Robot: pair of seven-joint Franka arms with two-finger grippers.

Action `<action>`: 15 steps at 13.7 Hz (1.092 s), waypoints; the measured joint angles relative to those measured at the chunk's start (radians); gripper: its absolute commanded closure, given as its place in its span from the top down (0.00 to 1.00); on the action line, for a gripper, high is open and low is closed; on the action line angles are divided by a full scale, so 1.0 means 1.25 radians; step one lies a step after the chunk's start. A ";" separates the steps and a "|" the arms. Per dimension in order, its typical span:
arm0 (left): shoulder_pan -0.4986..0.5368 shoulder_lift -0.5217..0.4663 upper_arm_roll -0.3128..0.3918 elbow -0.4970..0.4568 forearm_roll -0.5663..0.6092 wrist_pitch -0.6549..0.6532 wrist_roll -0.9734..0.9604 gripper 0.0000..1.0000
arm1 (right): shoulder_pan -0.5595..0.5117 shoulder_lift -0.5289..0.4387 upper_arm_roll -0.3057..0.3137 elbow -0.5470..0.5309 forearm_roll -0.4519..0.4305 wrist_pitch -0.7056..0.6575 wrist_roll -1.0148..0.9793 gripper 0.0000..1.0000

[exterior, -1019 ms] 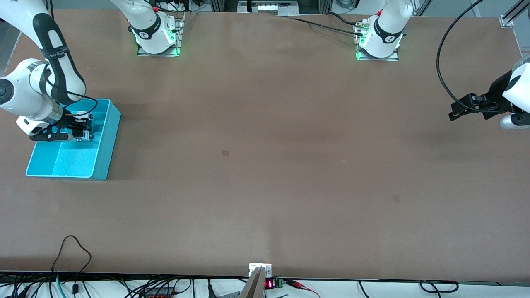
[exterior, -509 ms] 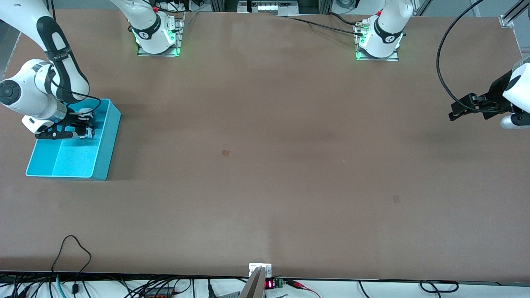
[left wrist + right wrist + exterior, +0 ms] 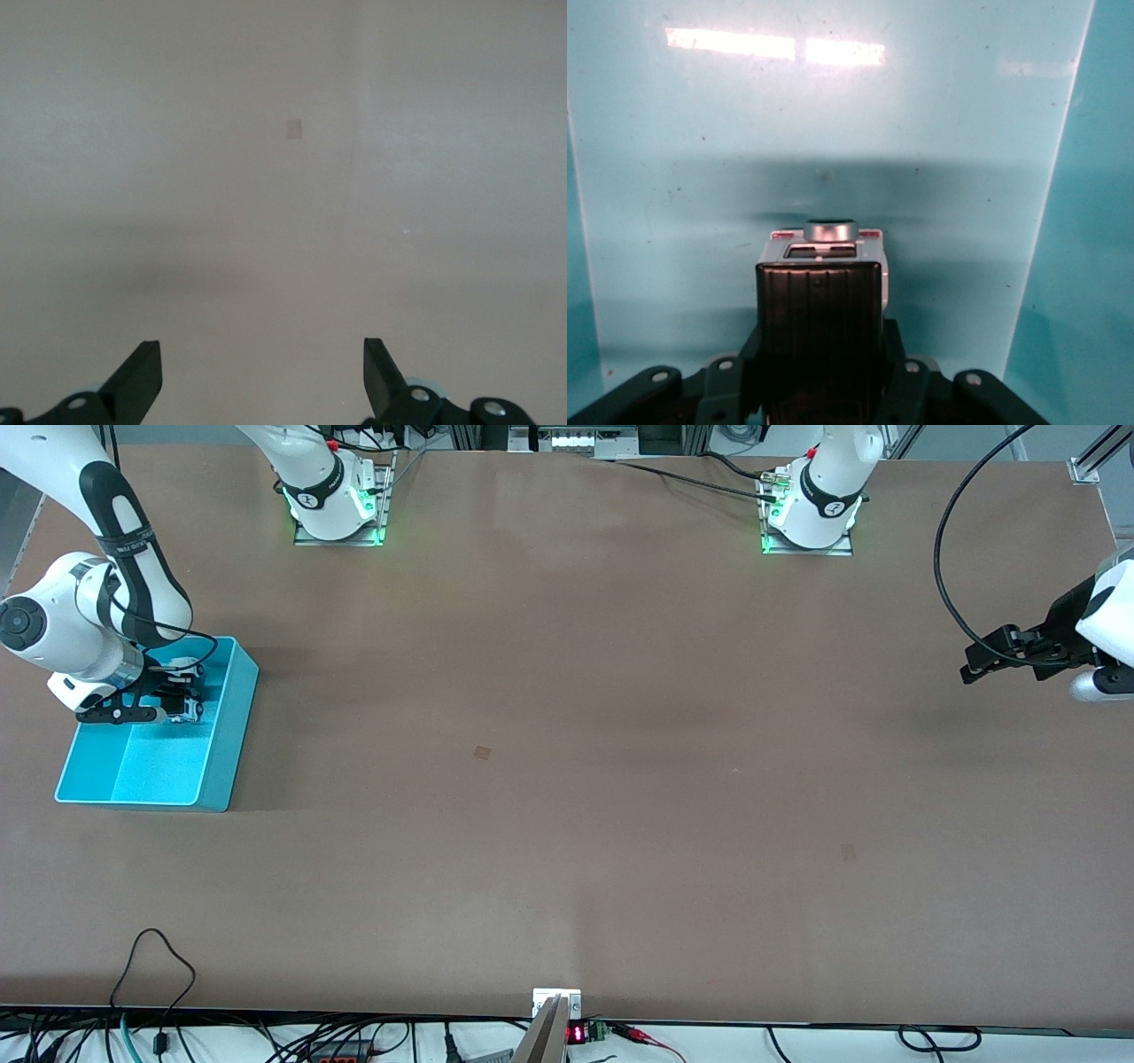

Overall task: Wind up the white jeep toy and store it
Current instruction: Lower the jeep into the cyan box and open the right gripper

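White jeep toy (image 3: 822,310) in turquoise bin (image 3: 226,726)

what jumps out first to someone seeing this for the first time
The turquoise bin at the right arm's end of the table, bright against the brown top. The right gripper is down inside it, shut on the white jeep toy. The left gripper waits open over the other end.
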 measured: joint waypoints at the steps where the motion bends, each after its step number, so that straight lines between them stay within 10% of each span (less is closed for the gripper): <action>1: 0.000 0.000 0.001 0.000 0.000 0.000 0.000 1.00 | 0.000 0.000 0.000 0.000 0.000 0.000 0.000 0.95; 15: 0.000 0.000 0.000 0.000 0.000 0.000 0.000 1.00 | 0.005 -0.068 0.024 0.093 -0.007 -0.089 0.000 1.00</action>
